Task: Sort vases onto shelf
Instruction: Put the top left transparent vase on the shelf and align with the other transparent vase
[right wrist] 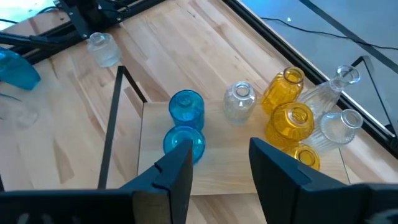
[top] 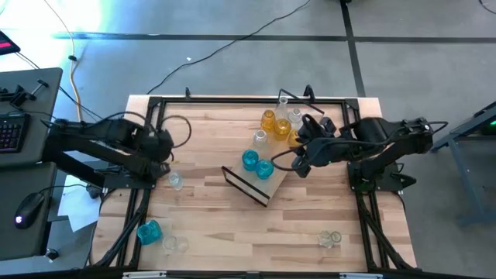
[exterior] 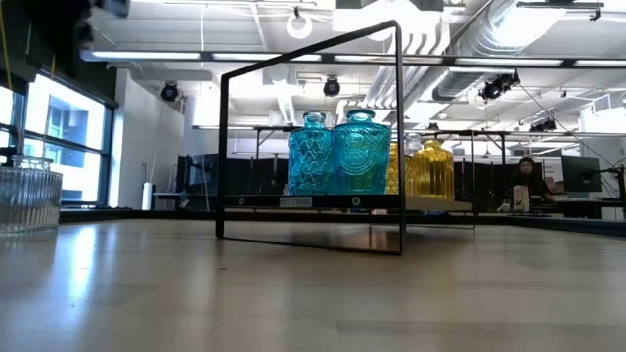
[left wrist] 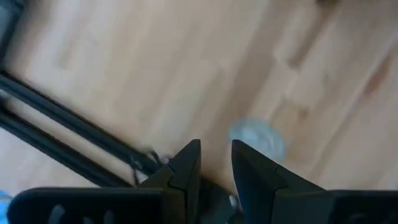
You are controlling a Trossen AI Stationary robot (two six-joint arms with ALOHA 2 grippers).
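Wooden tabletop, shelf half filled.
Left gripper, jaws slightly apart and empty, hovers above the clear vase at the left edge; right gripper open over the shelf.

grey concrete floor with cables, windows at one side, white ceiling ducts overhead.

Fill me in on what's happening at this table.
A two-armed robot is sorting small glass vases onto a wooden shelf. Two teal vases, three amber ones and several clear ones already stand on it. The right claw hovers open over the shelf, holding nothing. The left claw, empty, hangs above a clear vase on the table. Others wait near the front edge.
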